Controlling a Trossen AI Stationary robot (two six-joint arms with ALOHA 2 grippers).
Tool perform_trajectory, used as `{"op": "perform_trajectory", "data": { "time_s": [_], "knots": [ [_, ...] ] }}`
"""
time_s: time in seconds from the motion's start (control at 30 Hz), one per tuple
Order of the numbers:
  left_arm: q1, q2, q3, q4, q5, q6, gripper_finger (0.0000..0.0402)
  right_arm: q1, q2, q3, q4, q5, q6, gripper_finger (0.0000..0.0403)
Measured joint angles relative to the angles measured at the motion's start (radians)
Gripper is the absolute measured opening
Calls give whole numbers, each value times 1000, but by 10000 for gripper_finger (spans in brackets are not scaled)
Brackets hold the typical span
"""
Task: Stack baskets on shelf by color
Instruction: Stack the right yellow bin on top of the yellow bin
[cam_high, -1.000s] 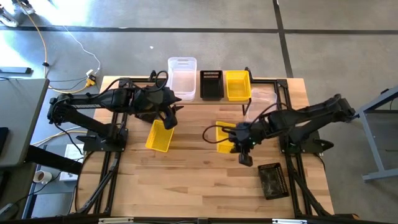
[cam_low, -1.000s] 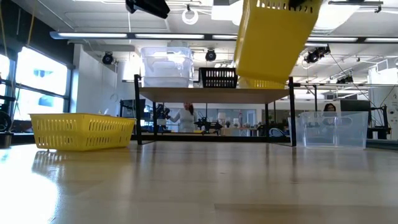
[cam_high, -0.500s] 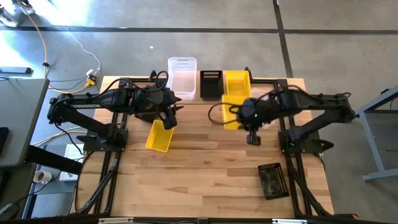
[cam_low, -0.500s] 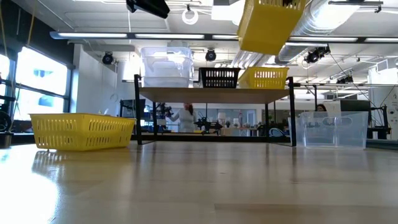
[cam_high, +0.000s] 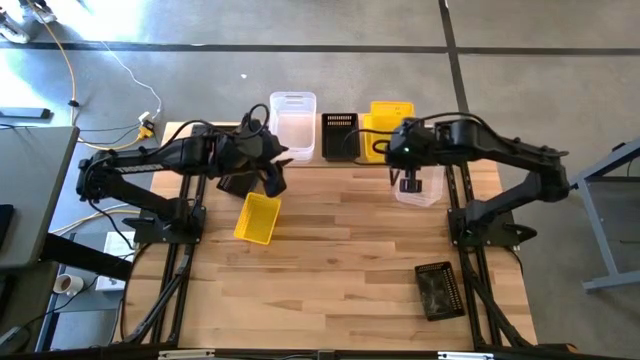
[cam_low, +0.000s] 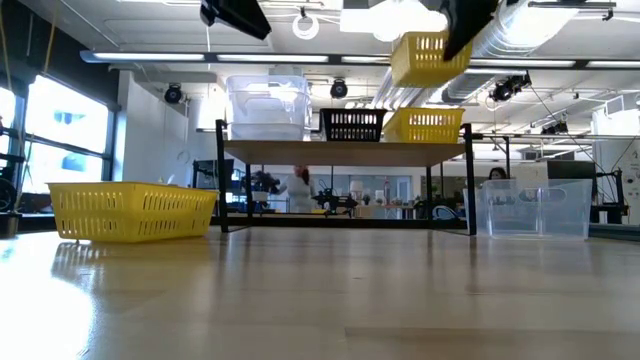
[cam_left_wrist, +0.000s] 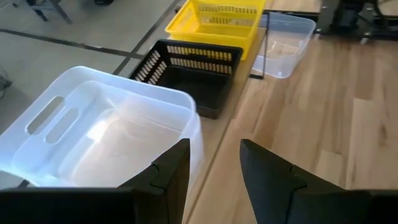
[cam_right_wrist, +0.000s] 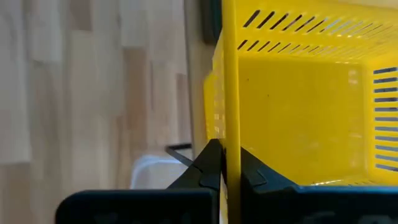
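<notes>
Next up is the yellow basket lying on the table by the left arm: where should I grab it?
Probably the yellow basket's long rim wall, coming straight down from above. It sits upright and open-topped with thin slatted walls, so one finger can drop inside and one outside.

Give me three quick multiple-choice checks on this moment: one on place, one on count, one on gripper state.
1. Where is the yellow slotted plastic basket held by the right gripper?
A. On the table
B. In the air over the shelf's yellow basket
C. Inside the black basket

2. How many black mesh baskets show from above?
A. Two
B. One
C. Four

3. The left gripper is:
A. Shut on a basket
B. Out of sight
C. Open, empty

Key: 1 B, the held basket hangs above the shelved one. 2 A, one on the shelf, one on the table. 3 C, its fingers stand apart.
</notes>
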Motion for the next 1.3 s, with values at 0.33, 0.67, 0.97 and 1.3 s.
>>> {"op": "perform_trajectory", "data": {
  "time_s": [0.33, 0.67, 0.97, 1.3],
  "knots": [
    [63, 0, 0, 0, 10, 0, 130, -102, -6, -102, 146, -99, -134, 0],
    [84, 0, 0, 0, 11, 0, 130, -217, -5, -102, 157, -218, -201, 0],
    [88, 0, 0, 0, 11, 0, 130, -251, 5, -147, 172, -242, -212, 0],
    [107, 0, 0, 0, 12, -1, 130, -258, 6, -153, 205, -253, -237, 0]
  ]
}}
